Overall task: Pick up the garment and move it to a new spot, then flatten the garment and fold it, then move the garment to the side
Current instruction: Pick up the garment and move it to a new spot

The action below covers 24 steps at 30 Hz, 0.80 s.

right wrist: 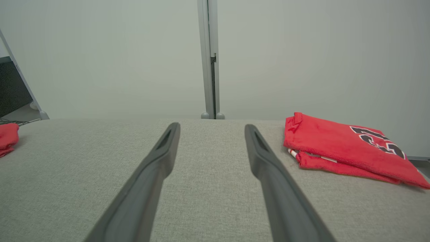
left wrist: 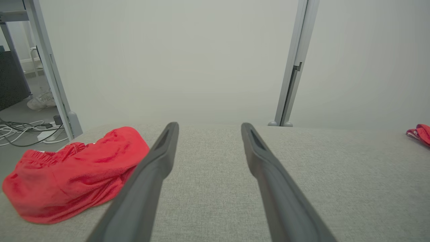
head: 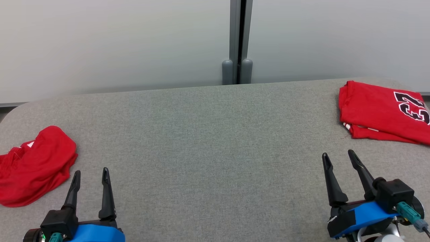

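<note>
**Both pincers spread, nothing held**

My left pincer [head: 91, 170] and right pincer [head: 337, 153] hung over the near edge of the grey tabletop [head: 208, 141], each with its fingers spread and empty. The crumpled red garment [head: 33, 164] lay at the left edge, just beside my left pincer but apart from it. The folded red jersey [head: 379, 111], its number showing, sat at the far right corner.
</note>
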Available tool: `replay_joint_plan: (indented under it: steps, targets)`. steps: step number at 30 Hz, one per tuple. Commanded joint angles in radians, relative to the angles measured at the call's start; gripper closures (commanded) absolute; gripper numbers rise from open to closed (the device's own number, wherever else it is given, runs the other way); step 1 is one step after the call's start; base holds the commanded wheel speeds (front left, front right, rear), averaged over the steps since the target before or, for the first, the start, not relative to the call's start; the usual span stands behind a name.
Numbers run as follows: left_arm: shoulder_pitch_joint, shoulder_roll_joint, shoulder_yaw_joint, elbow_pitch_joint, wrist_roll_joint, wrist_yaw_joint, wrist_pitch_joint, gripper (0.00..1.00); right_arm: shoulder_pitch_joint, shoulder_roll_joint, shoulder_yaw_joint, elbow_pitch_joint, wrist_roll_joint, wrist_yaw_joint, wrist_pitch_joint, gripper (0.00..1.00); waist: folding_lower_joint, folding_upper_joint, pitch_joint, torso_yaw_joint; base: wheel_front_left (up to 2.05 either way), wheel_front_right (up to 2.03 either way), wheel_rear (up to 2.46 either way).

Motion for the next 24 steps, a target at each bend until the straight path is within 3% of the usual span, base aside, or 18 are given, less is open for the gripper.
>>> replay_joint_plan:
  steps: [1, 13, 24]
  targets:
    - [0.001, 0.006, 0.001, 0.002, -0.005, 0.001, -0.002, 0.0, 0.015, 0.002, -0.002, -0.008, 0.005, 0.0, 0.003, 0.0, 0.0, -0.0001, 0.0, 0.001, 0.0, 0.0, 0.0]
    - [-0.019, 0.022, 0.003, 0.011, -0.013, 0.007, -0.003, 0.0, 0.019, 0.002, 0.008, -0.004, 0.024, 0.0, 0.014, 0.0, 0.0, -0.0001, 0.004, 0.031, 0.0, 0.0, 0.0]
    - [-0.033, 0.041, 0.015, 0.002, -0.023, 0.026, 0.0, 0.0, 0.003, 0.002, 0.032, 0.017, 0.02, 0.0, 0.013, 0.0, 0.0, -0.0001, 0.023, 0.144, 0.0, 0.0, 0.0]
